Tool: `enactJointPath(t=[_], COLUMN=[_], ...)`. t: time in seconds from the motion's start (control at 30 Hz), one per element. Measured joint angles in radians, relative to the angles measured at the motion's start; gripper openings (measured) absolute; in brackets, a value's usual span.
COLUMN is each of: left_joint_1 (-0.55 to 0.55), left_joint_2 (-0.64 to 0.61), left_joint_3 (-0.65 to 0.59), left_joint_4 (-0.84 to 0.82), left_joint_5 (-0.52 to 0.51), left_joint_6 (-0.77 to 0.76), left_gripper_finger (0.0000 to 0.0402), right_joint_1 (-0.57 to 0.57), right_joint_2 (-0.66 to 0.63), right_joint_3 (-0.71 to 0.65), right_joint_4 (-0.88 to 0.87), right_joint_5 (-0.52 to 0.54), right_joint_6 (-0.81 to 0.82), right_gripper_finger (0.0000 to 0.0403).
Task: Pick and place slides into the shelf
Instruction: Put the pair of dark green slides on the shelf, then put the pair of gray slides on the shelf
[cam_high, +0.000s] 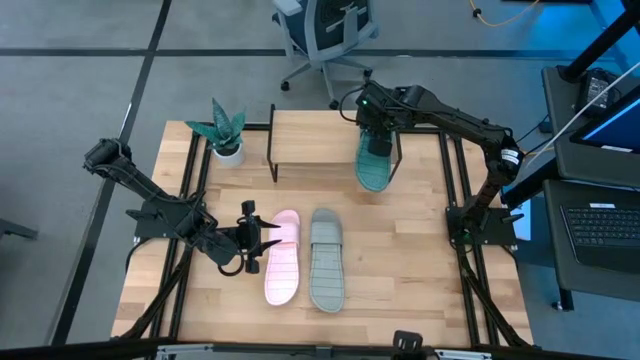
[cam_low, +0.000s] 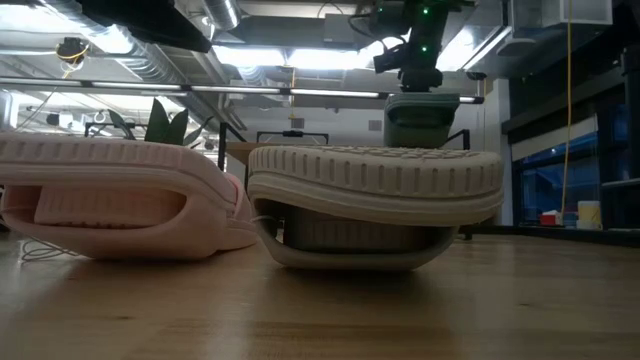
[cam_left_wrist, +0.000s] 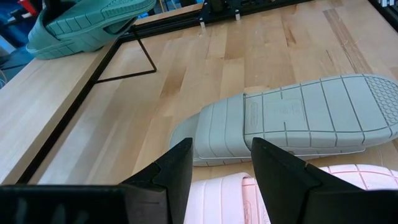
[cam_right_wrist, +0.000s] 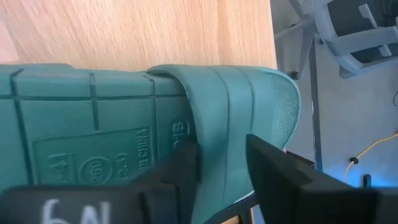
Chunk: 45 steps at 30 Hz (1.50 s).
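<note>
The teal slide lies sole up on the right end of the shelf, one end jutting past the shelf's near edge. My right gripper stands over it, open, with the teal strap between its fingers. The pink slide and the grey slide lie side by side, soles up, on the table in front of the shelf. My left gripper hovers open at the pink slide's left side, above its edge, with nothing between its fingers. My right gripper comes down on the teal slide from above, slanting, one finger on the sole side of the strap and the other beyond it. Whether the fingers touch the strap I cannot tell. The slide rests on the shelf's plank.
A potted plant stands at the shelf's left end. The shelf's thin black legs rise from the table. Bare plank lies left of the teal slide. A desk with a laptop stands right of the table, an office chair beyond it.
</note>
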<state>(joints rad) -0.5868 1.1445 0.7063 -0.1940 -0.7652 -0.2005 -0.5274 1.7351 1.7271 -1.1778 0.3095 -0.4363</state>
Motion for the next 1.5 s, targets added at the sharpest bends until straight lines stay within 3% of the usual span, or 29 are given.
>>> enactJointPath(t=[0.2, 0.47, 0.83, 1.23, 1.5], left_joint_1=[0.000, 0.000, 0.000, 0.000, 0.000], left_joint_2=[0.000, 0.000, 0.000, 0.000, 0.000], left_joint_3=[0.000, 0.000, 0.000, 0.000, 0.000], left_joint_4=[0.000, 0.000, 0.000, 0.000, 0.000], left_joint_5=[0.000, 0.000, 0.000, 0.000, 0.000], left_joint_6=[0.000, 0.000, 0.000, 0.000, 0.012], left_gripper_finger=[0.0157, 0.0157, 0.0157, 0.0157, 0.0157], right_joint_1=[0.000, 0.000, 0.022, 0.043, 0.112], right_joint_2=[0.000, 0.000, 0.000, 0.000, -0.001], right_joint_3=[0.000, 0.000, 0.023, 0.216, 0.322], right_joint_4=[0.000, 0.001, -0.019, -0.213, -0.223], right_joint_5=[0.001, 0.002, -0.002, -0.072, -0.070], right_joint_6=[-0.014, -0.010, -0.002, 0.173, 0.277], right_gripper_finger=[0.0197, 0.0232, 0.0235, 0.0231, 0.0229])
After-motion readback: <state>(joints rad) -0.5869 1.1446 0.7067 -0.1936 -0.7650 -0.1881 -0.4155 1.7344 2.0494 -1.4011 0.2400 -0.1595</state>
